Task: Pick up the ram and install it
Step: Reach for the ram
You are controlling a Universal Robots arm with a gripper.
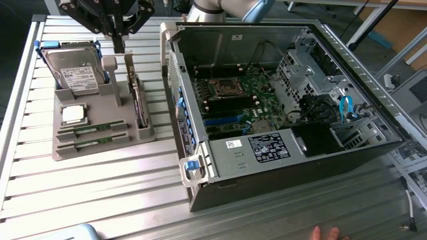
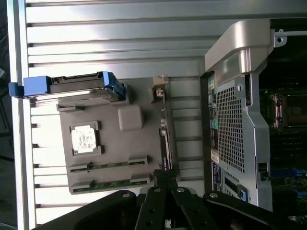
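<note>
Two ram sticks (image 1: 91, 131) stand on their long edges in the tray (image 1: 107, 110), at its end opposite the drive (image 1: 75, 70). Gripper (image 1: 119, 48) hangs over the tray's drive end, closed, empty. Judged light, stiff, thin, fragile: pinch the faces near the upper long edge, mid-length.

A ribbed silvery metal table (image 1: 93, 185) spans the scene in bright light. Far on the exterior view's right stand white frame legs (image 1: 361, 25) and a brown board (image 1: 400, 25).
</note>
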